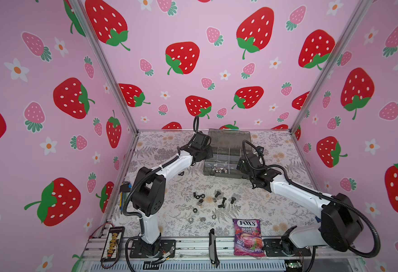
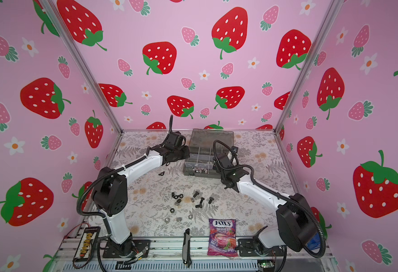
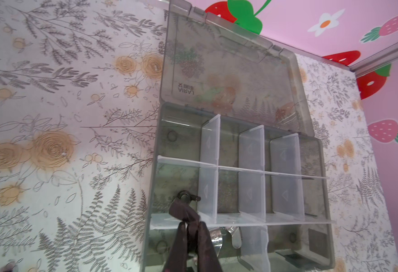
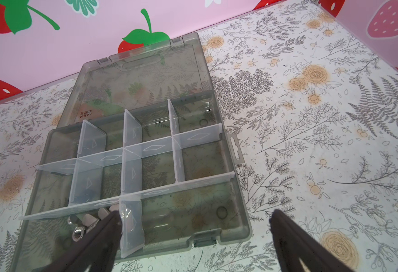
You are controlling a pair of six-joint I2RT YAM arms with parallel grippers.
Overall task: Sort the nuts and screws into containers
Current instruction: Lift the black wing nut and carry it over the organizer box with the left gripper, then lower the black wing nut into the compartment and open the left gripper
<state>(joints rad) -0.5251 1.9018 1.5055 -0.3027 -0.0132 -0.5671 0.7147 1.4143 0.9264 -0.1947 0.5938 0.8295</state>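
Left wrist view gives me the clearest read: my left gripper point(image 3: 185, 205) is pinched shut on a small black piece point(image 3: 186, 196). It hangs over the organiser box point(image 3: 311, 160), above the middle-row compartment point(image 3: 176, 179) at the end of the box nearest that arm. The piece is tiny and half hidden by the fingertips point(image 3: 181, 212), so I think it is a winged nut rather than a screw, but I would not swear to it. A short stub sticks out sideways from it, roughly level, toward the clear divider point(image 3: 208, 188) just beside. The drop turns on that relation: the cell lies straight below the pinch, so I judge a plain release should land the piece inside, provided the stub does not catch that wall. Silver nuts point(image 4: 85, 223) sit in the neighbouring compartment of the row closest to the arms. My right gripper point(image 4: 193, 221) hangs spread wide and empty over the box's corner on its own side. Loose screws point(image 1: 224, 200) and loose nuts point(image 1: 199, 196) lie on the table point(image 1: 275, 188) on the arms' side of the box, well apart from it.
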